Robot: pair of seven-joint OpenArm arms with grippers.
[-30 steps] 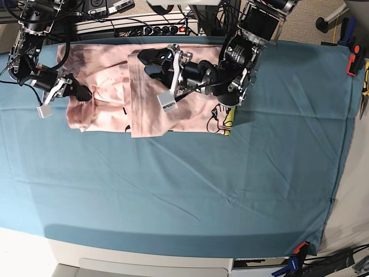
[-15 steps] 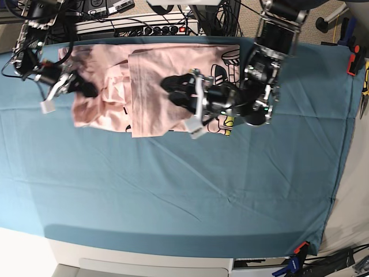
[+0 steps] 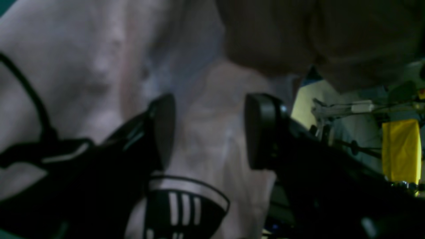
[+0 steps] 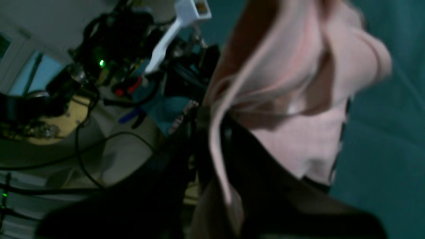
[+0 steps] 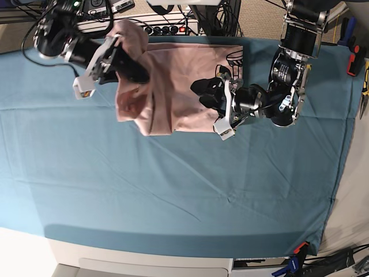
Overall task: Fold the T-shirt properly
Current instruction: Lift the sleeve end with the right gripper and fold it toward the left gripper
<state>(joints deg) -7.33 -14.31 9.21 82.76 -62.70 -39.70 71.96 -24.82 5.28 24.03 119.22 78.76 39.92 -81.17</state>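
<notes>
Lifted end at upper left, free claw at centre right

The left claw (image 5: 209, 96), jaws apart and empty, hovered over the T-shirt (image 5: 173, 81) on the counter (image 5: 173, 190); farther back, the right claw (image 5: 130, 66) clamped its raised left end, the long axis running across the frame.

The pale pink T-shirt (image 5: 173, 81) is lying bunched on the teal cloth (black print showing at its right edge), its left end hanging lifted.
</notes>
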